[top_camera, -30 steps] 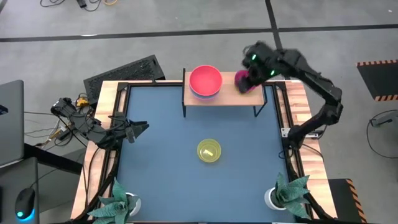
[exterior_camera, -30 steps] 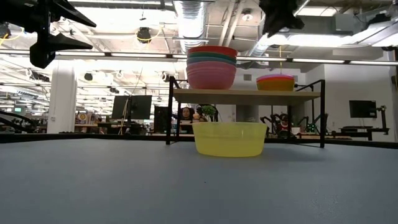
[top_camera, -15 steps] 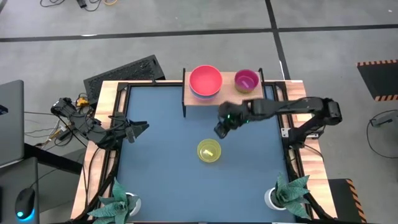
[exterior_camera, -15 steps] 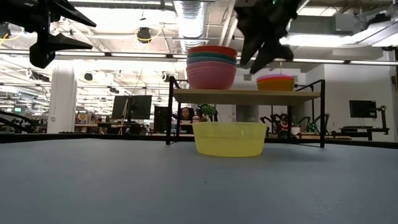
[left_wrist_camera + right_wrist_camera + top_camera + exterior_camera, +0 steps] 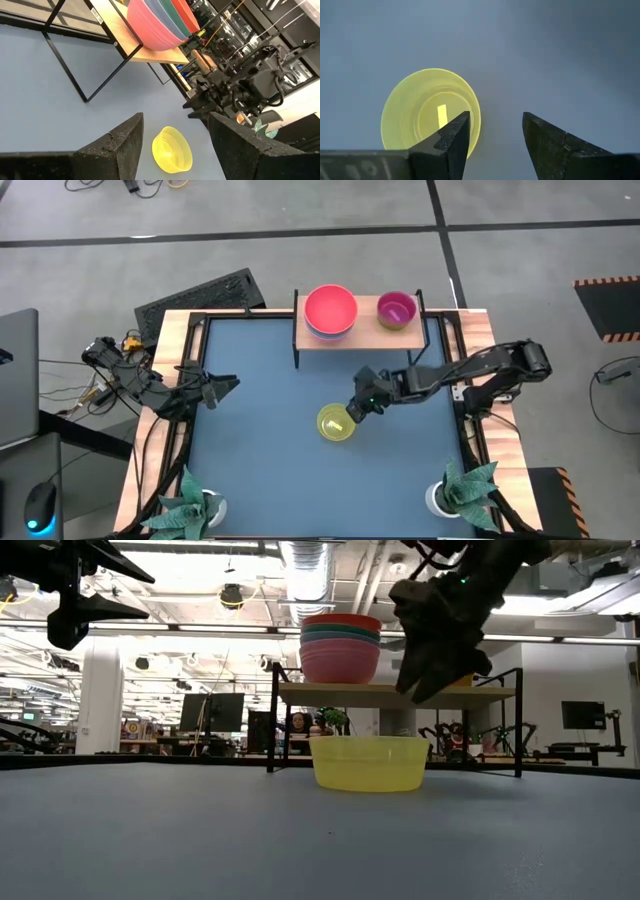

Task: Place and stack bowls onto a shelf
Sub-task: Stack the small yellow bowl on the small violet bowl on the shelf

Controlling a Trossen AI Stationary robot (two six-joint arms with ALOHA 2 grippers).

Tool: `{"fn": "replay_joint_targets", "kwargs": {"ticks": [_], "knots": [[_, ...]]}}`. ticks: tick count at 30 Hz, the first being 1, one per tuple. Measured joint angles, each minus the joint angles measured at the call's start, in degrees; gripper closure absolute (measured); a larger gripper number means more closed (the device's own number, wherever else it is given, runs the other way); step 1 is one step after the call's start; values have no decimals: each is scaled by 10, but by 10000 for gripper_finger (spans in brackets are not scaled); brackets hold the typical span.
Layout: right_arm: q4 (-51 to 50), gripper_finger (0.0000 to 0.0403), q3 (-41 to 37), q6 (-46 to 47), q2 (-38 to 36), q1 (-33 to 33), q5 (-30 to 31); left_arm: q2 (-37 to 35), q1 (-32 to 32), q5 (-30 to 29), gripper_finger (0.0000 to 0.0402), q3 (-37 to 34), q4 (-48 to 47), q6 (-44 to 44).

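Note:
A small yellow-green bowl [image 5: 336, 424] [image 5: 368, 762] [image 5: 427, 107] stands upright on the blue table, near its middle. My right gripper [image 5: 357, 410] [image 5: 495, 120] hovers open just above the bowl's right rim, fingers pointing down. The wooden shelf [image 5: 367, 322] [image 5: 400, 693] stands at the far edge. On it are a stack of large bowls [image 5: 330, 310] [image 5: 340, 645], pink uppermost from above, and a magenta bowl [image 5: 396, 310] nested in others. My left gripper [image 5: 228, 385] [image 5: 176, 117] waits open over the table's left edge.
Two plants in white pots stand at the near corners [image 5: 195, 505] [image 5: 455, 495]. The table has a raised black frame [image 5: 170, 350]. Bare blue table [image 5: 270, 430] lies left of and in front of the yellow-green bowl. A large black panel lies beyond the far left corner.
My right gripper has left the shelf's right end, where it stood over the magenta bowl. It has swung toward the near edge and the left and come down, and now hangs above the yellow-green bowl. The magenta bowl stays on the shelf.

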Motion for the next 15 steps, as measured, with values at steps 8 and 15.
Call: {"fn": "replay_joint_targets", "kwargs": {"ticks": [8,15], "knots": [[31,197,0,0,67,15,-6,0,0,0,193,0,0,-1],[45,198,5,6,98,14,-17,0,0,3,193,0,-1,-4]]}}
